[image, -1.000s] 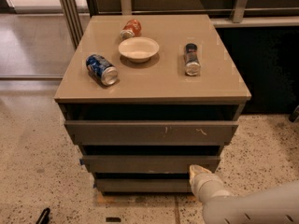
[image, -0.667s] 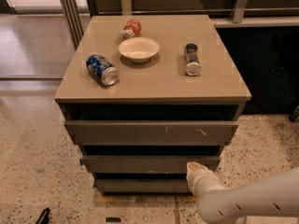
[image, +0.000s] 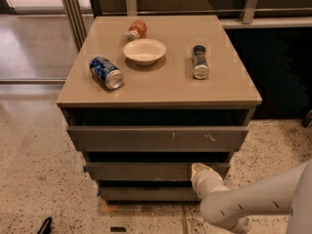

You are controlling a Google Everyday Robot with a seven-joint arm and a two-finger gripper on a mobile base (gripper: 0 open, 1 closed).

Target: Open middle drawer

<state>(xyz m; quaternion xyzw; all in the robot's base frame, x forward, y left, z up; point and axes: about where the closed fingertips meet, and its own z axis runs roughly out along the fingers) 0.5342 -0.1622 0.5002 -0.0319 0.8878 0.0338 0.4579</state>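
The middle drawer (image: 141, 171) is a plain flat grey-brown front, set between the larger scratched front (image: 156, 138) above and the narrowest front (image: 146, 193) below. No tray shows behind it. My gripper (image: 198, 169) is a pale tip on a white arm coming in from the lower right. It sits at the right part of the middle drawer's front, at its top edge, and covers a small part of that front.
On the cabinet top (image: 161, 89) lie a blue can (image: 106, 72), an orange can (image: 136, 29) and a dark can (image: 199, 62), with a white bowl (image: 144, 50) standing among them. Speckled floor surrounds the cabinet. A dark wall panel stands at the right.
My gripper has moved slightly closer and slightly left, along the middle drawer's front. The drawers and the things on top have not moved.
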